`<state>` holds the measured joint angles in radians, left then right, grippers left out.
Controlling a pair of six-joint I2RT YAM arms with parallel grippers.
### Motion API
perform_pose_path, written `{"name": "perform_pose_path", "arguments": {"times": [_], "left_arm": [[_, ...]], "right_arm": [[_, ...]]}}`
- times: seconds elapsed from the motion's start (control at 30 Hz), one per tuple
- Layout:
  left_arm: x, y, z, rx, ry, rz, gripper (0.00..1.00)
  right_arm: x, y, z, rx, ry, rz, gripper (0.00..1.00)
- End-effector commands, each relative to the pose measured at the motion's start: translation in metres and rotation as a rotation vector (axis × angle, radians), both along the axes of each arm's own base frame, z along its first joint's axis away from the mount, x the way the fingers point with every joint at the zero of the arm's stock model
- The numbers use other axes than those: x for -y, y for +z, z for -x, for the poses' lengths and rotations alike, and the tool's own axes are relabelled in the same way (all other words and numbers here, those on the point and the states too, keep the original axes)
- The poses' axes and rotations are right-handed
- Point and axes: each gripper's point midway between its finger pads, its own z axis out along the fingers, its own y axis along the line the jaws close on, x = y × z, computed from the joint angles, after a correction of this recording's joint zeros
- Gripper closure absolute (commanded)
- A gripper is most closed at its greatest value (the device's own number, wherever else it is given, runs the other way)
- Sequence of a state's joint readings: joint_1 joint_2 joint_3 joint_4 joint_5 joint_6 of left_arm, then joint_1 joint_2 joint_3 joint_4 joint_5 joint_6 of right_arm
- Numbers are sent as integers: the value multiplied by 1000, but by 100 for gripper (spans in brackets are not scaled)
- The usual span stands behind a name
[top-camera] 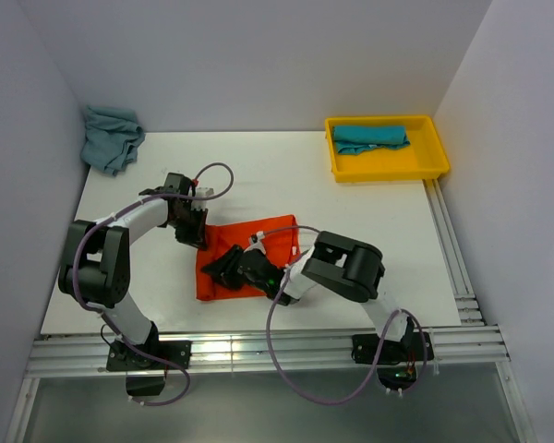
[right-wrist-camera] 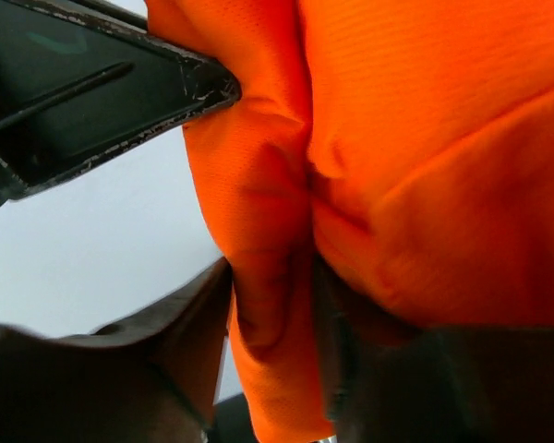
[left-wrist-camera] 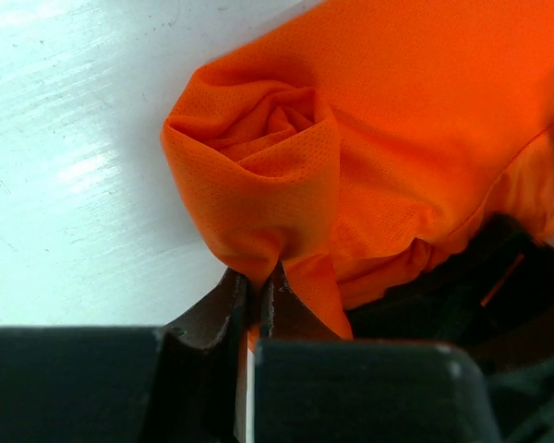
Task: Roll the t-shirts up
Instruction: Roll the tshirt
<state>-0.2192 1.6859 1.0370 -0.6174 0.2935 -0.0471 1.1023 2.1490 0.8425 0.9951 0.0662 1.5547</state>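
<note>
We saw the left gripper [left-wrist-camera: 257, 284] pinching a rolled corner of the orange-red t-shirt [left-wrist-camera: 425, 120], the right gripper [right-wrist-camera: 272, 309] opening around another fold, on the white table [top-camera: 369, 221].

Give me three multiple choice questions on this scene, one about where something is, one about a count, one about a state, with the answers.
1. Where does the teal shirt lie?
A. in the yellow tray
B. under the left arm
C. off the table

2. How many shirts show?
A. one
B. three
C. five

3. The left gripper is:
A. open in the air
B. shut on the orange shirt
C. out of view

Answers:
1 A, it lies inside the tray at the far right.
2 B, orange, teal and a grey-blue one in the far left corner.
3 B, its fingers pinch the rolled cloth's end.
</note>
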Motion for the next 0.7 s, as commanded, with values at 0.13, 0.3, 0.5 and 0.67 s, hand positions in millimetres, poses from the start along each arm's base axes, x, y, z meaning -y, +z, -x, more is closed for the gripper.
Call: {"name": "perform_pose_path", "arguments": {"times": [0.13, 0.3, 0.5, 0.67], "left_arm": [[-1, 7, -7, 27, 1, -7, 100], [0, 8, -7, 26, 1, -6, 100], [2, 8, -6, 24, -6, 1, 100], [2, 8, -6, 23, -9, 1, 100]], "right_arm": [[41, -13, 0, 15, -100, 615, 45], [49, 12, 9, 74, -139, 802, 44], [48, 44, 6, 137, -170, 949, 44], [27, 60, 0, 204, -137, 951, 45]]}}
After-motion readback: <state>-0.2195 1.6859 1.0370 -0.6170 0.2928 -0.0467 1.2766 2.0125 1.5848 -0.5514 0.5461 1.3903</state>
